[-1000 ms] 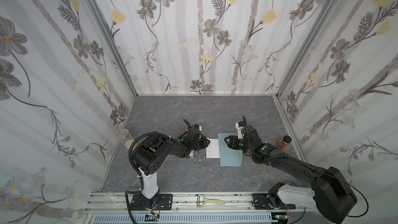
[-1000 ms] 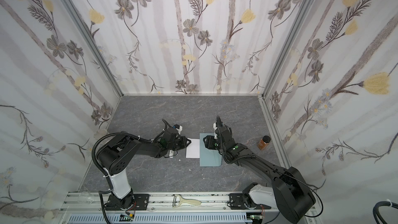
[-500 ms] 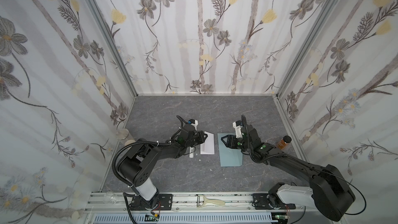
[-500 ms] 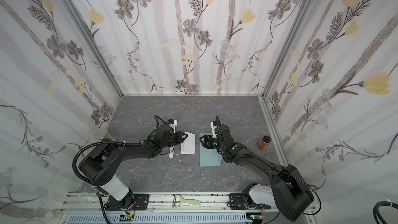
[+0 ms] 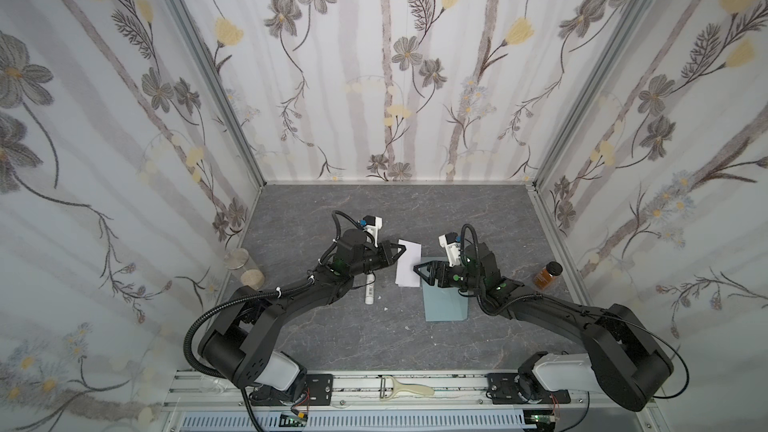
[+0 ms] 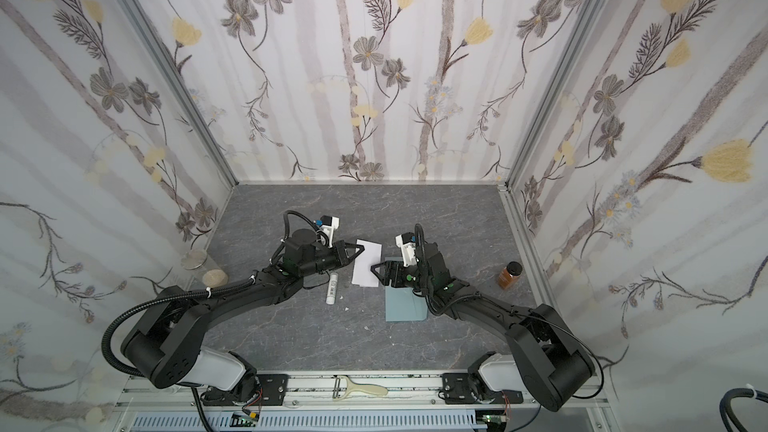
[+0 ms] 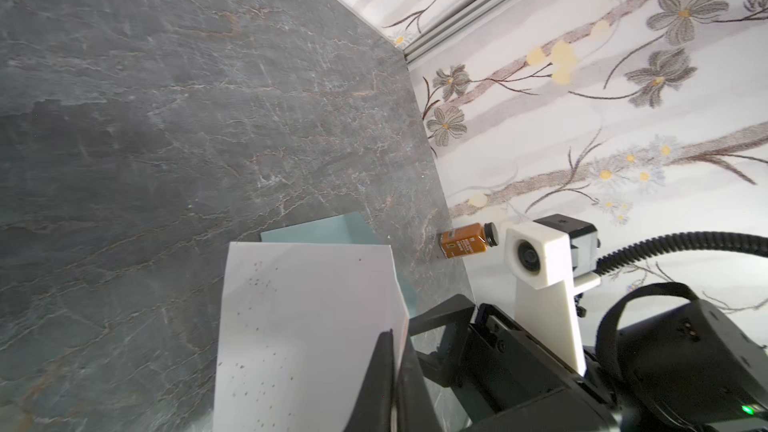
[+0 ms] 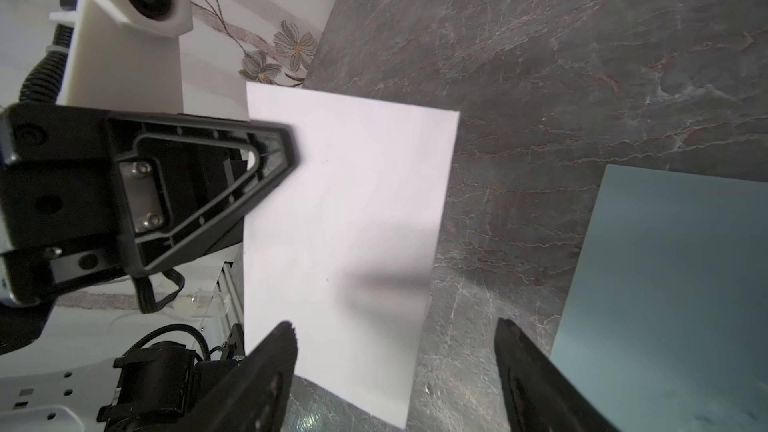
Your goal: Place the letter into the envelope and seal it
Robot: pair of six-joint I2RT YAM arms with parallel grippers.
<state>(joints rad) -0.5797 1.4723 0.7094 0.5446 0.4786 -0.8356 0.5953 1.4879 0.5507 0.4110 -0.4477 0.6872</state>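
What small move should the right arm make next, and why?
Probably ease the right gripper forward and close on the free edge of the letter. Its jaws stand open at that edge, while the left gripper has its jaws shut on the opposite side, with the envelope lying close by.

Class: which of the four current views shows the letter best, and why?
The right wrist view: the letter fills the middle, nearly whole and close. The left wrist view shows the letter large but cut off by the frame edge. In both top views the letter is only a small white sheet.
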